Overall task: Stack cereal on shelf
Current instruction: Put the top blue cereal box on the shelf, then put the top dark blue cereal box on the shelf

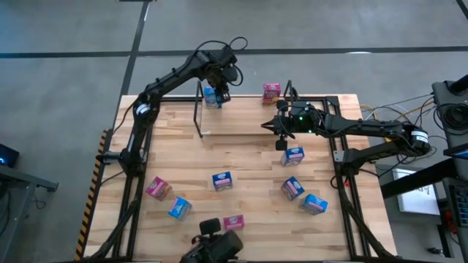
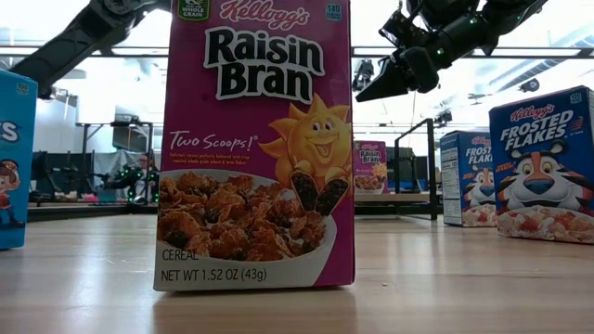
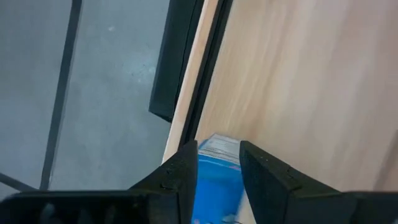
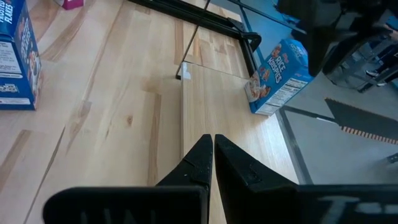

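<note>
My left gripper (image 1: 216, 93) is at the table's far edge, above the left end of the shelf (image 1: 199, 111), and is shut on a blue cereal box (image 1: 212, 97). In the right wrist view this Rice Krispies box (image 4: 277, 76) hangs tilted beside the shelf's thin black post (image 4: 183, 53). A pink cereal box (image 1: 271, 91) stands at the shelf's far right. My right gripper (image 1: 265, 126) hovers shut and empty over the table's middle right, near another blue box (image 1: 292, 155). My left gripper pinches the blue box between its two fingers (image 3: 186, 174), one on each of two opposite faces, at the box's upper end (image 3: 217, 163). The fingers come steeply from above. The box hangs tilted below them; whether its lower corner (image 4: 254, 99) touches anything I cannot tell.
Several loose cereal boxes lie on the near half of the table: blue (image 1: 221, 180), (image 1: 314, 203), (image 1: 179, 208) and pink (image 1: 292, 188), (image 1: 157, 188), (image 1: 233, 221). A black tube frame (image 1: 338, 157) edges the table. Bare wood lies between the shelf and these boxes.
</note>
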Motion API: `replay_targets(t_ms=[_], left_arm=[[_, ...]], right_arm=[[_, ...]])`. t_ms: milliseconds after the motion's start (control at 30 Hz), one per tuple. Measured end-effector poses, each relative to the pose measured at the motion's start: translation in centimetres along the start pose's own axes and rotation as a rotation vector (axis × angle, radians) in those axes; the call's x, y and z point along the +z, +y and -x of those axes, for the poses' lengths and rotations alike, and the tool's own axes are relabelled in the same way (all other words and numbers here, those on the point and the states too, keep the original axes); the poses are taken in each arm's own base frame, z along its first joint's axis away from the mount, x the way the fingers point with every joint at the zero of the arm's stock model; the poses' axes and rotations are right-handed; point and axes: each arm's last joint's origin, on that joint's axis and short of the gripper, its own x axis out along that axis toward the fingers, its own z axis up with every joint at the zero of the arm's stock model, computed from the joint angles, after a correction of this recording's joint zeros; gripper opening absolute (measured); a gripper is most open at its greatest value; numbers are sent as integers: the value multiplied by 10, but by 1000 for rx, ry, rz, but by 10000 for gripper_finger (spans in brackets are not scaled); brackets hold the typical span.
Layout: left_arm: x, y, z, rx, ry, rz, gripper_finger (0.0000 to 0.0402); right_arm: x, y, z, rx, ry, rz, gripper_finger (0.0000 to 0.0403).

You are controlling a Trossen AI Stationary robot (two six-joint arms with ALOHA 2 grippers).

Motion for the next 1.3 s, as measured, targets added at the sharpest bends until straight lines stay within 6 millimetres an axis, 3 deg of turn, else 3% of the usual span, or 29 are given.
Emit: replay_targets(t_ms=[300,667,800,1000,1300], left_arm=[[7,-34,53,-235,-193,2,102],[4,-99,110,-298,-284,-119,77],[-11,-119,115,-316,-316,-129,77],[-48,-147,110,-336,-425,-88,77],[-98,-167,112,-361,-660,-22,77]], right_arm=[[0,0,0,0,0,-47,9],[1,2,0,5,-2,-135,9],[5,7,2,26,-12,-155,9],[15,20,10,75,-43,-200,9],[28,23,23,185,265,-364,9]])
